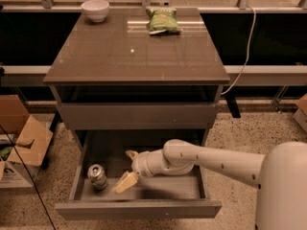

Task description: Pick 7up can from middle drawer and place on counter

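Looking down at the cabinet, I see the drawer point(139, 209) pulled out toward me, with the can point(97, 176) on its floor in the front left corner, close to the left wall, its pull-tab top facing up. My pincer point(128, 169) is down inside the drawer just to the right of the can, near it but not touching. It is released: one finger point(131, 154) points toward the back and the other point(125, 182) angles down toward the drawer's front, with nothing between them. The pale arm point(206, 159) comes in from the right, crossing over the drawer's right wall, and the rounded body point(283, 186) fills the lower right corner of the view. Above the open drawer, another grey drawer front point(136, 116) sits shut. The surface point(136, 56) on top of the cabinet is glossy and carries a white bowl point(95, 9) at its far left corner and a green bag point(163, 20) near the far edge, somewhat right of centre. A cardboard box point(19, 143) lies open on the floor to the left of the cabinet, and a white cable point(247, 47) hangs down behind the right side.
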You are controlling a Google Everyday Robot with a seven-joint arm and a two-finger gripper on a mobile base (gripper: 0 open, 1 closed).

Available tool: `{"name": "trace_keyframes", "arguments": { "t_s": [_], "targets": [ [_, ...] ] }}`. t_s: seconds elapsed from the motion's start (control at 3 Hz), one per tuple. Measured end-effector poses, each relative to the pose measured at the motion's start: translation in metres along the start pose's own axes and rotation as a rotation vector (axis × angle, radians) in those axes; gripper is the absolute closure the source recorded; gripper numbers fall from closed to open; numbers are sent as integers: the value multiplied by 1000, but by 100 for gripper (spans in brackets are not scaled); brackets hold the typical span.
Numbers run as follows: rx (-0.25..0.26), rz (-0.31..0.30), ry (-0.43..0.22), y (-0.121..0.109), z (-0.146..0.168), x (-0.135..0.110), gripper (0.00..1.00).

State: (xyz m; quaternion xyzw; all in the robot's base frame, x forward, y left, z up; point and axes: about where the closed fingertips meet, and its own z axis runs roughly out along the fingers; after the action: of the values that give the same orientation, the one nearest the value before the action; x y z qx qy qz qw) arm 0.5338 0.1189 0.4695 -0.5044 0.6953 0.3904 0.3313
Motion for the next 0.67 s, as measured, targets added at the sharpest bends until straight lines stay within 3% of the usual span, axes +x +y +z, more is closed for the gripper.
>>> {"name": "trace_keyframes", "arguments": {
  "t_s": [0.67],
  "targets": [
    [-36,52,-102,-12,67,4,0]
  ]
}}
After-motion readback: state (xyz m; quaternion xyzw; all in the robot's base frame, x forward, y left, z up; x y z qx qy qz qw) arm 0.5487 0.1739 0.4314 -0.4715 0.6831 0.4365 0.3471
